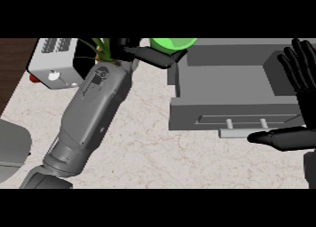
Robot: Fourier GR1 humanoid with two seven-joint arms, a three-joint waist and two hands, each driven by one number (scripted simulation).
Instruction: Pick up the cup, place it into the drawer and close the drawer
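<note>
Pale marbled counter [154,150], with the grey drawer [236,95] standing open on its right half

My left forearm [92,113] stretches far up the counter, and my left hand [148,54] curls round the green cup [174,44] at the top edge of view, just beside the drawer's back left corner. The cup sits a little left of and beyond the open cavity, so the coming move looks like a short carry rightward and toward me. My right hand [305,88] rests open, fingers up, at the drawer's right side, nearer the bar handle [247,122] for the later push. A white toaster [56,62] and a plant [101,46] lie left of my arm
</note>
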